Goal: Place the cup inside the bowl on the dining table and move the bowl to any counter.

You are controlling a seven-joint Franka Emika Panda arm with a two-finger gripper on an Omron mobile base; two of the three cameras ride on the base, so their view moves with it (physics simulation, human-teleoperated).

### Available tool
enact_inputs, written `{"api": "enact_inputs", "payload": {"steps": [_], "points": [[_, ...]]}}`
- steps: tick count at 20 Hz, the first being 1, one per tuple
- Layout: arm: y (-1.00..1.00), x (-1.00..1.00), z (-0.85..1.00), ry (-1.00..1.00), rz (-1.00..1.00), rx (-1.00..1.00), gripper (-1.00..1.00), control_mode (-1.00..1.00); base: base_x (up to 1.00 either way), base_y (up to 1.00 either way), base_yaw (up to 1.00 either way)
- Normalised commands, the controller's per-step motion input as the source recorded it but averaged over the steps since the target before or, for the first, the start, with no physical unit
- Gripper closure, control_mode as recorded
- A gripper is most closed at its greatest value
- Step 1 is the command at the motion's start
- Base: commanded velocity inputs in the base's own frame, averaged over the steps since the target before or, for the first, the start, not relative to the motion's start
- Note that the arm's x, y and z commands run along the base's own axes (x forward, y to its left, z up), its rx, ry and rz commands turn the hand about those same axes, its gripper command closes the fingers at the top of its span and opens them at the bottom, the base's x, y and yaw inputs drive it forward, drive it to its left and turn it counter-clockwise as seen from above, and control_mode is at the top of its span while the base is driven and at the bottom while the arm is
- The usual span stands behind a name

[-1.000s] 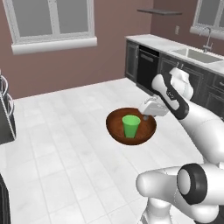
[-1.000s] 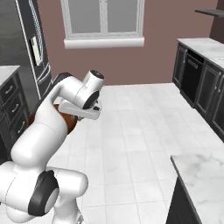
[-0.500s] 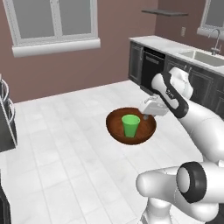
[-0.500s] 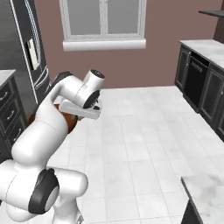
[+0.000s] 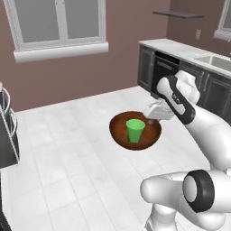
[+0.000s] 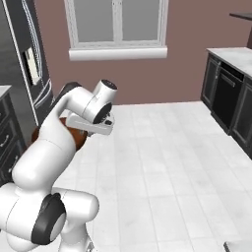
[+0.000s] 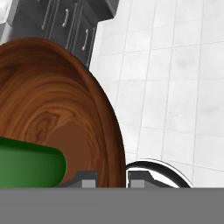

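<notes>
- Wooden bowl (image 5: pixel 135 131) hangs in mid-air above the white tiled floor (image 5: pixel 67 162), with the cup (image 5: pixel 135 131) standing upright inside it, near the middle.
- Gripper (image 5: pixel 150 118) sits at the bowl's right rim in the left base view; the hand view shows one fingertip (image 7: pixel 89 180) inside the wall and the other outside, pinching the rim between them.
- In the hand view the bowl's (image 7: pixel 52 113) smooth edge curves from top left down to the fingers, and the cup (image 7: pixel 30 164) lies against the lower left of the bowl's inside.
- From the right base view only a sliver of bowl (image 6: pixel 78 138) peeks out behind the arm.
- Counter (image 5: pixel 180 47) with dark cabinet fronts runs along the far right wall, well apart from the bowl; its front edge is straight and a sink (image 5: pixel 215 61) is set into it.
- Open floor stretches on all sides beneath the bowl, back to the window wall (image 5: pixel 58 27).
- Dark appliance (image 5: pixel 8 135) stands at the left edge, well clear of the bowl.
</notes>
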Motion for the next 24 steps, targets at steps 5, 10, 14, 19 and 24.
{"api": "enact_inputs", "payload": {"steps": [5,10,14,19,24], "points": [[0.0,0.0,0.0,0.0,0.0,0.0,1.0,1.0,0.82,0.3,0.0],[0.0,0.0,0.0,0.0,0.0,0.0,1.0,1.0,0.85,0.3,0.0],[0.0,0.0,0.0,0.0,0.0,0.0,1.0,1.0,0.99,0.22,0.0],[0.0,0.0,0.0,0.0,0.0,0.0,1.0,1.0,0.97,0.16,0.0],[0.0,0.0,0.0,0.0,0.0,0.0,1.0,1.0,0.8,0.18,0.03]]}}
